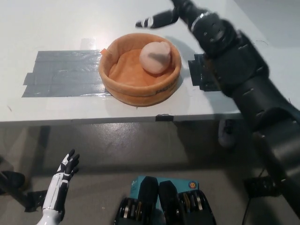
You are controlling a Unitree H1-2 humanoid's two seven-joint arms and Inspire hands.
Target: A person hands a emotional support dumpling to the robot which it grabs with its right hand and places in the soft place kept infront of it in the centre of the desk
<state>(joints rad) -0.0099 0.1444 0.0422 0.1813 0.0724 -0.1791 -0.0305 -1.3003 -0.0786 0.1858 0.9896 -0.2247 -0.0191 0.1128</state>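
A pale pink emotional support dumpling (155,57) lies inside the round orange soft bed (123,92), toward its right side. The bed sits at the middle of the white desk (56,23), near the front edge. My black right hand (161,18) is raised above and behind the bed, open, holding nothing, fingers pointing left. My white left hand (63,176) hangs low at the lower left below the desk, fingers apart and empty.
A patch of grey tape (61,72) lies on the desk left of the bed. A black patch (206,70) lies to its right, partly under my right arm. The desk's front edge (93,119) runs across the view.
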